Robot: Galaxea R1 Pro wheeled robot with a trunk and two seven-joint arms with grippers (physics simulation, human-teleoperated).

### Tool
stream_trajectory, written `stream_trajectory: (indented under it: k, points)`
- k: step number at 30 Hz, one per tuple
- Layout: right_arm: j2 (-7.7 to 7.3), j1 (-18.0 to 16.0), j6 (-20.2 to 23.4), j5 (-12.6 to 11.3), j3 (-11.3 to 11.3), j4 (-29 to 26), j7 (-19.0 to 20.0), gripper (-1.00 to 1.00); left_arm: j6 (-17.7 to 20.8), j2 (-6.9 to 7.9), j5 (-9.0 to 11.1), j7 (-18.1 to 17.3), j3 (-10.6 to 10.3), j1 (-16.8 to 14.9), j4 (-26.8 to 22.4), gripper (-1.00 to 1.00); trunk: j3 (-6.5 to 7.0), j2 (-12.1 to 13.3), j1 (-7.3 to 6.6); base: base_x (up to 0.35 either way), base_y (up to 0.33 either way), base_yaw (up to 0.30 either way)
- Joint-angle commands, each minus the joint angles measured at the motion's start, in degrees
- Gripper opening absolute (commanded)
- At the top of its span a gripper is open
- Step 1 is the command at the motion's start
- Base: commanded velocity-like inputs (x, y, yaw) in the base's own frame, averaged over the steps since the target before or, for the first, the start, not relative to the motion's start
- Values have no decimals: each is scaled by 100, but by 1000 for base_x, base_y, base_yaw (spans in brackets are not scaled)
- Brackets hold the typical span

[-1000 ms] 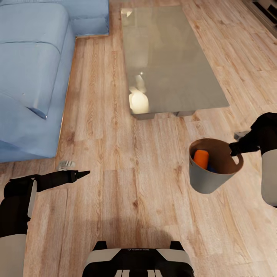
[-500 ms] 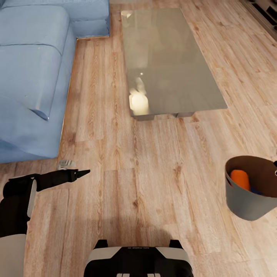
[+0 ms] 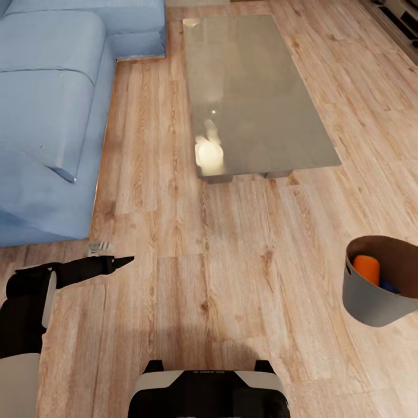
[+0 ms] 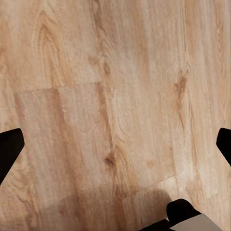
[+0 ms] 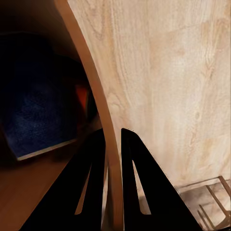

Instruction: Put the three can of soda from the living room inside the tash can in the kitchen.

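Observation:
The pale grey trash can (image 3: 371,302) with its brown inside hangs above the wood floor at the right edge of the head view. An orange soda can (image 3: 367,269) lies in it, with a bit of the dark blue can (image 3: 388,285) beside it; the second orange can is hidden. In the right wrist view my right gripper (image 5: 113,137) is shut on the trash can's rim (image 5: 89,72), with the blue can (image 5: 38,110) and an orange patch (image 5: 82,96) inside. My left gripper (image 3: 125,261) hovers over bare floor, and the left wrist view shows its fingers (image 4: 7,149) wide apart, open and holding nothing.
The light blue sofa (image 3: 52,116) fills the left side. The glass-topped coffee table (image 3: 255,93) stands ahead at centre. A dark shelf unit (image 3: 400,14) sits in the far right corner. My base (image 3: 209,392) shows at the bottom. Wood floor lies between table and base.
The trash can has swung right and down toward the edge of the head view, and the right arm has left that view. The camera shifted slightly. The left arm has stayed put.

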Motion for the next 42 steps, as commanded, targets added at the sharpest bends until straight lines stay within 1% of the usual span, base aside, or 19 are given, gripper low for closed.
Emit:
stream_trajectory:
  k: [1, 2, 3, 5, 6, 8, 9, 10, 12, 16, 19, 22, 39, 42]
  points:
    - [107, -2, 123, -5, 24, -3, -6, -100, -3, -40, 8, 25, 0, 1, -6, 100, 0, 0, 0, 0, 0, 0]
    - [225, -3, 172, -5, 31, -21, -24, -100, -6, -69, 11, 34, 3, 1, -8, 100, 0, 0, 0, 0, 0, 0]
    - [291, -3, 191, 6, 35, -30, -37, -100, -6, -80, 14, 38, 4, 1, -9, 100, 0, 0, 0, 0, 0, 0]
    - [536, -9, 238, 38, 50, -70, -124, -100, -8, -118, 15, 50, 4, 1, -4, 100, 0, 0, 0, 0, 0, 0]
    - [583, -10, 246, 41, 52, -81, -159, -100, -9, -123, 15, 52, 3, 1, -2, 100, 0, 0, 0, 0, 0, 0]
    - [747, -21, 271, 53, 56, -107, -276, -100, -9, -139, 7, 58, 1, 1, 6, 100, -36, -80, 43, 0, 0, 0]
    - [783, -26, 293, 54, 57, -112, -293, -100, -9, -142, 0, 62, -1, 1, 8, 100, -54, -120, 65, 0, 0, 0]
    - [844, -36, 395, 55, 58, -120, -317, -100, -9, -145, -15, 67, -4, 1, 10, 100, -72, -161, 87, 0, 0, 0]
    - [914, -46, 641, 53, 59, -159, -343, -100, -4, -149, -32, 76, -7, 1, 13, 100, -107, -241, 131, 0, 0, 0]
    - [946, -47, 774, 52, 62, -193, -351, -100, -8, -173, -43, 85, -9, 1, 14, 100, -179, -401, 219, 0, 0, 0]
    - [958, -47, 822, 47, 61, -211, -352, -100, -9, -215, -45, 180, -9, 1, 15, 100, -233, -522, 285, 0, 0, 0]
    - [960, -47, 835, 49, 61, -216, -357, -100, -7, -224, -45, 222, -10, 1, 15, 100, -287, -642, 351, 0, 0, 0]
    - [959, -30, 881, 28, 58, -238, -361, -100, -1, -231, -45, 253, -10, 1, -10, 100, -592, -1324, 724, 0, 0, 0]
    - [961, -30, 898, 14, 47, -311, -356, -100, -1, -231, -44, 248, -10, 1, -11, 100, -646, -1444, 790, 0, 0, 0]
